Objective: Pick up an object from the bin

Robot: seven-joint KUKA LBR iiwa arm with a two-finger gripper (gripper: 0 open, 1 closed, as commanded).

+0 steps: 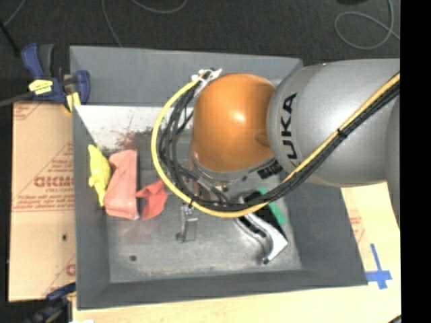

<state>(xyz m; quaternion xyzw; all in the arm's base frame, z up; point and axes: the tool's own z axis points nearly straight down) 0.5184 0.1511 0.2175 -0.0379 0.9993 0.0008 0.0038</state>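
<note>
We record the grey arm [323, 126] with its orange cover [232, 123] and looped cables [161, 147] lying across the right and middle of the bin [215, 251], hiding much of the floor towards the far edge. Against the left wall lies a pink soft block [122, 186], slumped and folded. Near the right corner of the near edge is a green, white and black item [273, 237]; the wrist cuts off its upper part and we cannot name its kind. A red crumpled piece [153, 199], irregular and creased, touches the pink block's right side, left of the floor's middle. A yellow item [98, 172] sits between the pink block and the left wall, its shape unclear. The gripper [187, 226] hangs over bare floor just right of the red piece, apart from it; we cannot tell whether the claw is wide or narrow, and nothing is seen in it.
</note>
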